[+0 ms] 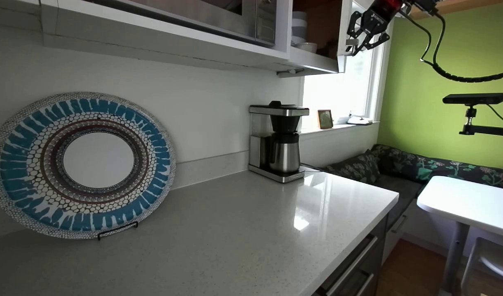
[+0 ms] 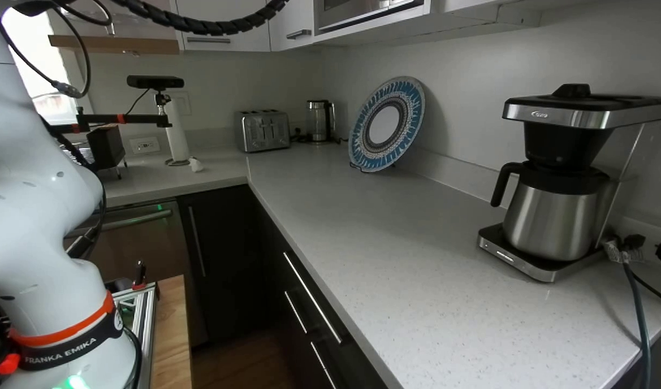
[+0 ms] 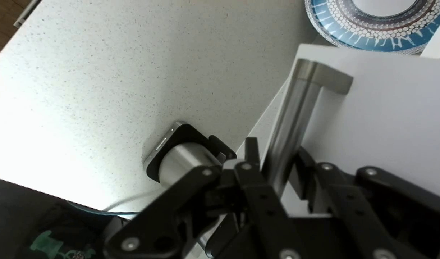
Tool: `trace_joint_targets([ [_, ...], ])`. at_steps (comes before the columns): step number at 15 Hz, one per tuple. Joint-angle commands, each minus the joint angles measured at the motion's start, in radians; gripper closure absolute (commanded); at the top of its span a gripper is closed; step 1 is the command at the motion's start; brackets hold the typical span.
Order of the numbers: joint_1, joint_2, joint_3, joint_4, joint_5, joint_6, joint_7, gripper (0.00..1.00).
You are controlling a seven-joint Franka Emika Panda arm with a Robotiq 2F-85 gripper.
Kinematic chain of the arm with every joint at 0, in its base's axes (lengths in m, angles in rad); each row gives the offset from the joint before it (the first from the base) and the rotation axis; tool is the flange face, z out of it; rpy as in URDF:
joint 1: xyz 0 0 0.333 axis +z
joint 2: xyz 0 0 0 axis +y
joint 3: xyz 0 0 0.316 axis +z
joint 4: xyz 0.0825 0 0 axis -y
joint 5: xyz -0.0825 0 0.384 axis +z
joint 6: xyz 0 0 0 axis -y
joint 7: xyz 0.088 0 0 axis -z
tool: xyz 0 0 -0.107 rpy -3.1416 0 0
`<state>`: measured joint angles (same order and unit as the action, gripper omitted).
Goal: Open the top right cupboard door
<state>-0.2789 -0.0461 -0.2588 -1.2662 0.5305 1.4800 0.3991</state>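
The top right cupboard door is flat and white. In an exterior view it stands swung out from the cupboard, seen nearly edge-on, and the inside with stacked dishes shows. In the wrist view the door fills the right side. Its silver bar handle runs down between my fingers. My gripper is narrowed on the bar, one finger on each side; a thin sliver shows beside the left fingertip. The gripper is also at the door's lower part in an exterior view.
A coffee maker stands on the counter below, also in the wrist view. A glassy-fronted upper unit adjoins the cupboard. A round patterned plate leans on the wall. A window lies beyond the door. A camera is mounted nearby.
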Motion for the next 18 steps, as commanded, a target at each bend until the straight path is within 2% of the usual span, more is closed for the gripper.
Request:
trace_joint_targets([
  [1, -0.041, 0.025, -0.055, 0.043, 0.01, -0.048, -0.128, 0.94],
  [6, -0.061, 0.051, -0.115, 0.108, 0.006, -0.139, -0.292, 0.94],
  [11, -0.113, 0.102, -0.185, 0.183, 0.022, -0.219, -0.493, 0.94],
  [14, -0.16, 0.145, -0.216, 0.225, 0.056, -0.217, -0.603, 0.94],
  [18, -0.234, 0.206, -0.207, 0.274, 0.121, -0.2, -0.683, 0.94],
])
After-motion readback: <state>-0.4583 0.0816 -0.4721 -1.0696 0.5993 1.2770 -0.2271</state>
